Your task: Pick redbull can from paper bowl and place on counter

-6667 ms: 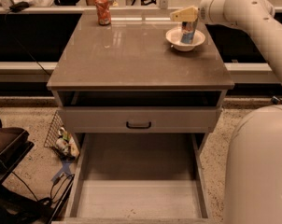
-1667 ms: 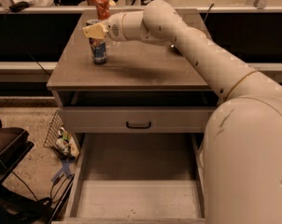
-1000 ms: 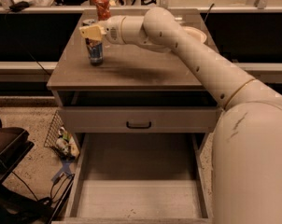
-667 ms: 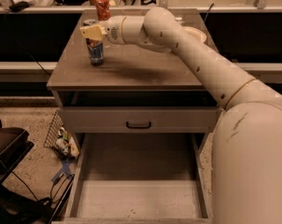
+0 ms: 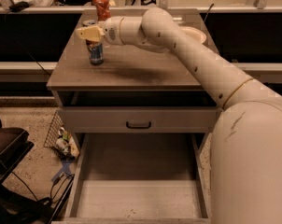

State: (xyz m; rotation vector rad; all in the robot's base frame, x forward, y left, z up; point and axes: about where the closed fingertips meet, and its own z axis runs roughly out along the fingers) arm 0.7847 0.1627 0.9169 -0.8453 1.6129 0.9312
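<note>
Camera view shows the redbull can standing upright on the counter, near its left edge, with the gripper at the can's upper part. Whether the claw is clamped on the can or has let go cannot be told. The step in hand looks like the release: I would make sure the can's base sits flat on the top, part the claw fully, then lift straight up and away so the tall, slim can is not tipped or nudged toward the orange can behind it. The paper bowl sits well apart at the back right, half hidden by the arm; nothing shows in it. Below, the bottom drawer is pulled out with nothing visible inside.
</note>
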